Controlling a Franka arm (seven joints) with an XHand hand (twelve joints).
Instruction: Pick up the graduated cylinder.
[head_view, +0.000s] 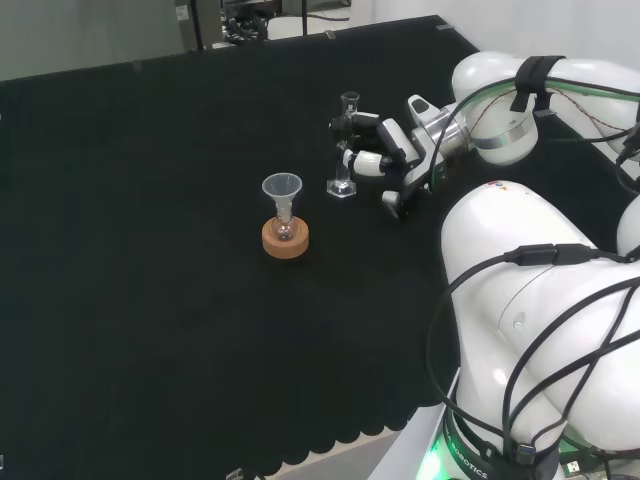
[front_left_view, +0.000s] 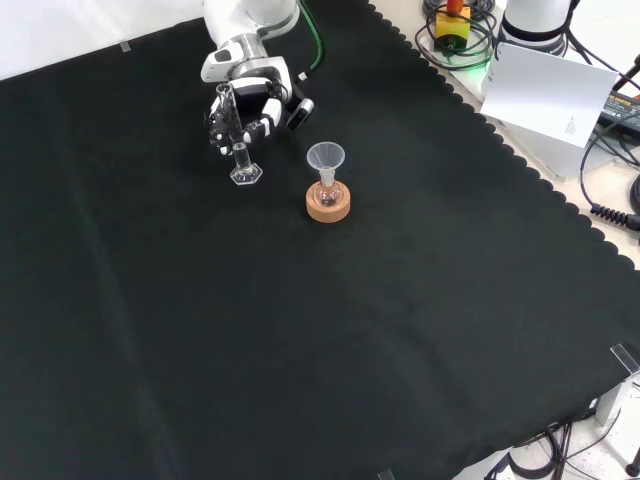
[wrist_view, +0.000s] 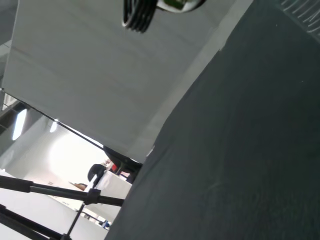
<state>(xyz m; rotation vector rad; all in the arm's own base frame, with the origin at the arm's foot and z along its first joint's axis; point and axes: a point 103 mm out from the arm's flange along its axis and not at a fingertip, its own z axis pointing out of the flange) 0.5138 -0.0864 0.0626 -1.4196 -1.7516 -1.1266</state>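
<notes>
Clear graduated cylinder (head_view: 343, 150) upright on its hexagonal base; fingers around it.

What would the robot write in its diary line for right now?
hand: curled round graduated cylinder | cylinder: upright, base on cloth | funnel flask on cork ring: untouched

Front view: graduated cylinder (front_left_view: 243, 160) left of funnel (front_left_view: 325, 160) (on cork stand (front_left_view: 328, 207)).

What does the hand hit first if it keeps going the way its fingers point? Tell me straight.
The graduated cylinder. The hand points left in the head view, its fingers already curled around the upright tube, which stands on the black cloth. Whether they touch it is unclear.
</notes>
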